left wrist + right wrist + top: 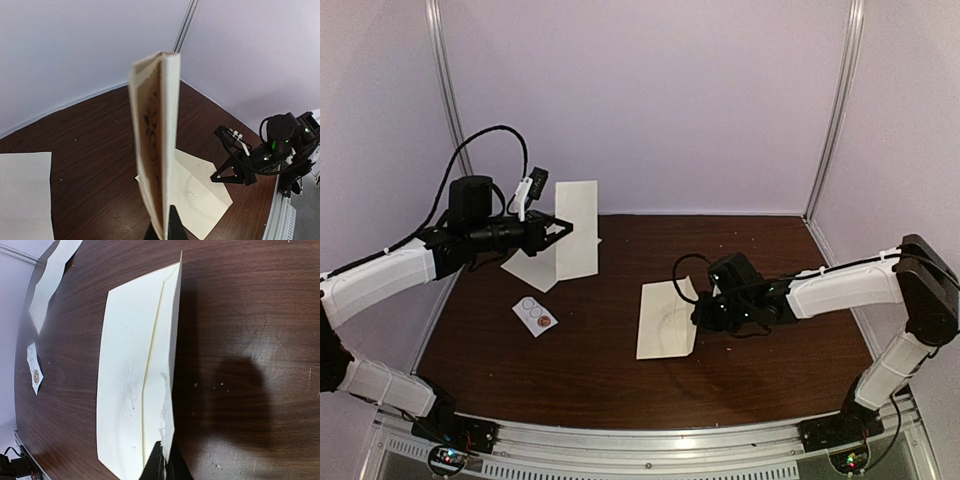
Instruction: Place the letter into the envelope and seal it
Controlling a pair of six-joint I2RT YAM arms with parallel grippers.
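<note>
I have left tool (560, 230) clamped on folded letter (577, 228), upright above far-left bench (770, 260). Right tool (703, 312) pinches envelope (665, 322) at right edge (nearer arm); envelope flat mid-bench, long axis near-far, rightward of letter.

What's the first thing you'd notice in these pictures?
A folded letter standing straight up, pinched by the left gripper at the far left of the table. Then the cream envelope lying mid-table, its right edge nipped by the right gripper.
</note>
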